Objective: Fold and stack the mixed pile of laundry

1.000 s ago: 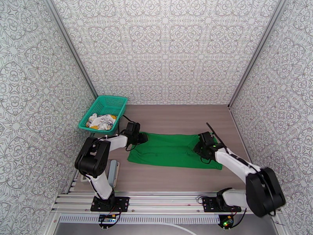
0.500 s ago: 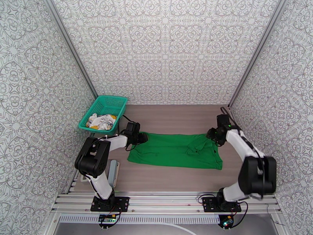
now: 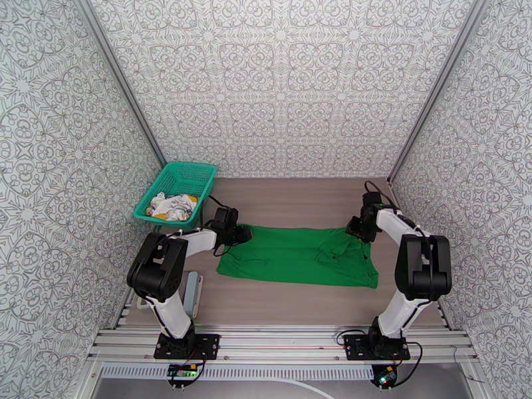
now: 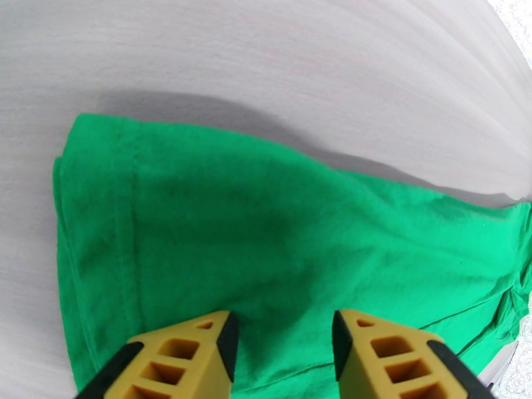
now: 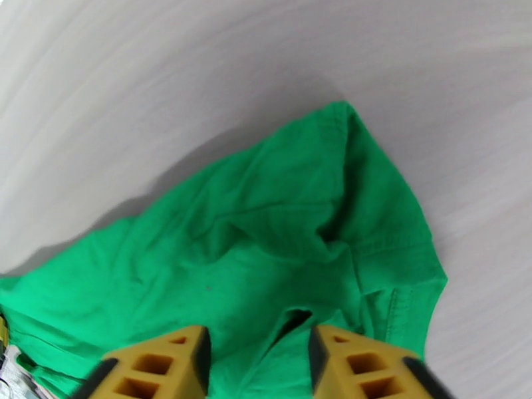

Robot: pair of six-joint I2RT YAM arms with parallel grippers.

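Note:
The bright green shirt (image 3: 292,257) lies spread across the middle of the table, rumpled near its right end (image 3: 336,249). My left gripper (image 3: 237,234) rests at the shirt's far left corner. Its yellow fingers (image 4: 199,350) stand apart over the green cloth (image 4: 266,221), so my left gripper (image 4: 284,340) is open. My right gripper (image 3: 354,229) is at the shirt's far right corner. In the right wrist view my right gripper (image 5: 259,354) hangs open just above a creased fold of the shirt (image 5: 299,234). The white printed garment (image 3: 171,206) lies bunched inside the basket.
A teal mesh basket (image 3: 189,171) stands tilted at the back left by the wall. A pale grey flat object (image 3: 193,292) lies near the left arm's base. Patterned walls close in three sides; bare wooden tabletop (image 3: 299,201) runs behind the shirt.
My right arm swung from the shirt's right part back to its far right corner. The shirt's right end now shows a rumple. The left arm stayed put.

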